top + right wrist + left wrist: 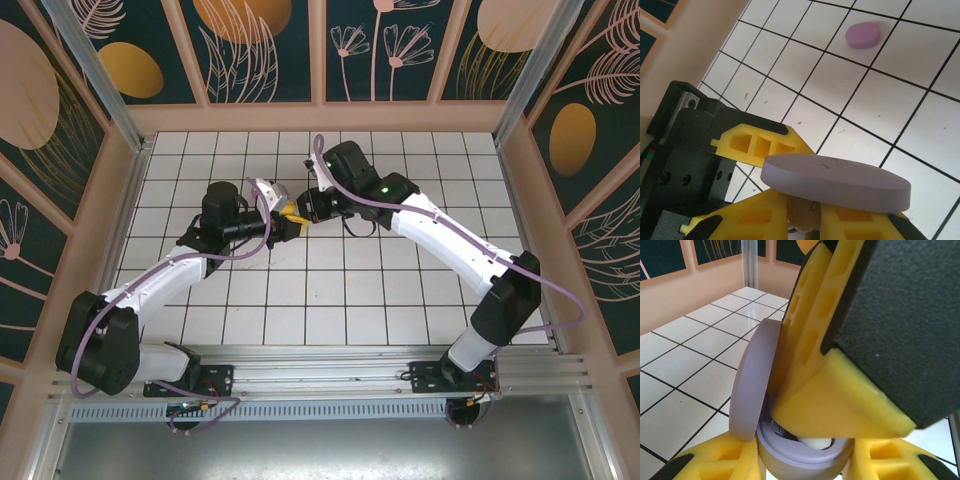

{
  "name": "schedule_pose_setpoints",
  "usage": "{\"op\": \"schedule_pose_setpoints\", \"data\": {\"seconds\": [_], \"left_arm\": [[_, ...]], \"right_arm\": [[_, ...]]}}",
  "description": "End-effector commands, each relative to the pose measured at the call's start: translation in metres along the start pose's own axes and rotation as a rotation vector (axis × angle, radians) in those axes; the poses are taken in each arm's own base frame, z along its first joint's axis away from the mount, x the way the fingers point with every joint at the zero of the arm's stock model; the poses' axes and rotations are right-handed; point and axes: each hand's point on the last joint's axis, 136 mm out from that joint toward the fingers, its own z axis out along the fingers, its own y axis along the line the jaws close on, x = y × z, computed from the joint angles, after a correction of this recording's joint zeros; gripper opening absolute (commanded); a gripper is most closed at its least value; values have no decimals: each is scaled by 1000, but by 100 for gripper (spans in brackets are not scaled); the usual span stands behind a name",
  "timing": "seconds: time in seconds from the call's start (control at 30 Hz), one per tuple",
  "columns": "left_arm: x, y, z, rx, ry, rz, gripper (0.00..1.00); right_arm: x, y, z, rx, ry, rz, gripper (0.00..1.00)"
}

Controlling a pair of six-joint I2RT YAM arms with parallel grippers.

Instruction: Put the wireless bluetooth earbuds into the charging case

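The charging case [805, 457] is held off the table [400, 290], a little left of the middle, where the two arms meet. In the left wrist view its lilac base is seen clenched between the two yellow fingers of the left tool [805, 465]. Its lid [752, 385] is swung open and stands nearly upright on the left side of the base. In the same view a yellow finger [840, 410] of the right tool is seen reaching down into the open base. A pale rounded piece [815, 443] lies in the base just under that fingertip; whether it is one of the earbuds cannot be told.

From the right wrist the open lid is seen edge-on as a flat lilac oval, with the left tool's black body and yellow finger behind it on the left. A beige shape [802, 215] sits in the narrow gap of the right tool [805, 222]; whether it is gripped or released cannot be told. A second purple case [863, 35], closed, lies on the white tiles well beyond.

From above, both tools are seen tip to tip.
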Motion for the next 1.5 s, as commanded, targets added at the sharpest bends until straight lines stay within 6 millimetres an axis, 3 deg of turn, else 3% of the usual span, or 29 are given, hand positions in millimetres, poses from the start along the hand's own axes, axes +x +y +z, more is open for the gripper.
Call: {"op": "schedule_pose_setpoints", "data": {"seconds": [0.0, 0.43, 0.67, 0.83, 1.3, 1.47], "left_arm": [[-19, -7, -2, 26, -52, 61, 0], [-18, -8, -4, 22, -52, 68, 0], [-16, -8, -4, 22, -48, 70, 0], [-15, -14, -4, 52, -55, 80, 0], [-16, -26, -8, 105, -83, 134, 0], [-16, -21, -7, 86, -83, 106, 0]], "right_arm": [[9, -7, 4, 72, 49, -41, 20], [0, 3, -4, 60, 26, -42, 37], [-17, 4, -18, 33, -36, 5, 40], [-27, -8, -26, -18, -78, 81, 40], [-26, -28, -19, -51, -72, 148, 39], [-23, -28, -33, -65, -85, 142, 40]]}}
